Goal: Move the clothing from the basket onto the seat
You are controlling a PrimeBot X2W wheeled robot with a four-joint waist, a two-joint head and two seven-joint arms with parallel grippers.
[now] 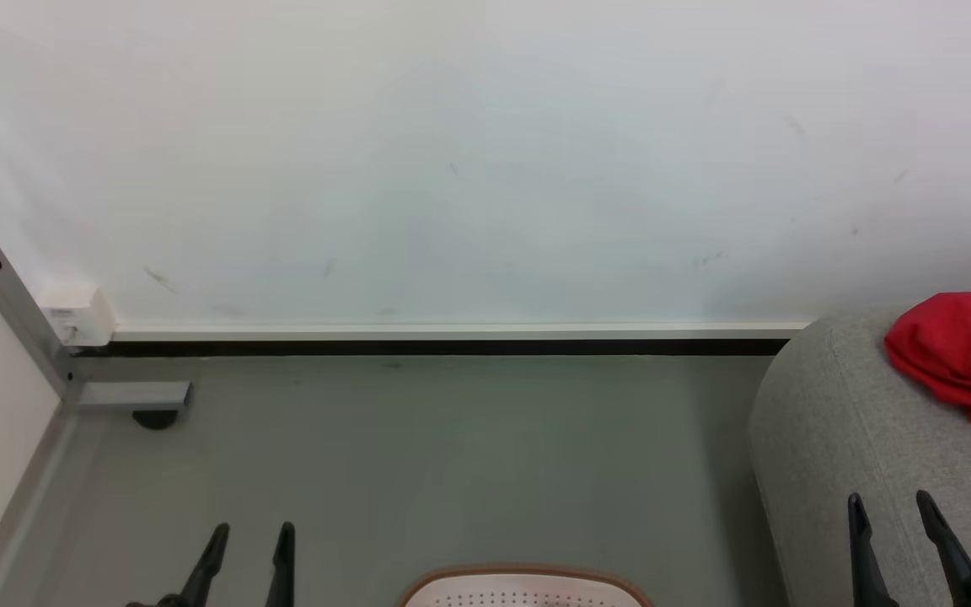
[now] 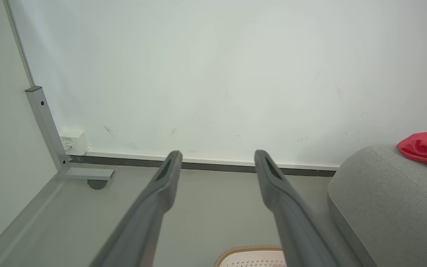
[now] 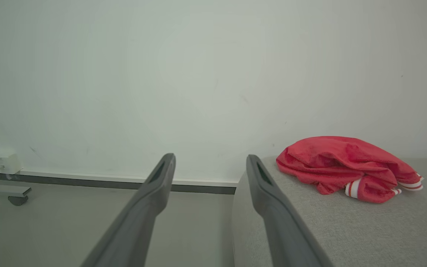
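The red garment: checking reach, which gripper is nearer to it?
Right. The right gripper is over the seat, just short of the garment; the left gripper is over the floor, left of the basket.

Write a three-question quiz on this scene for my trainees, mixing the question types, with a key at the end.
1. Where does the red clothing lie?
2. How do the left gripper and right gripper stand? A) both open, holding nothing B) both shut on fabric C) one open, one shut
3. True or false: the basket stands on top of the seat.

Key:
1. Bunched on the seat.
2. A
3. False; it stands on the floor beside the seat.
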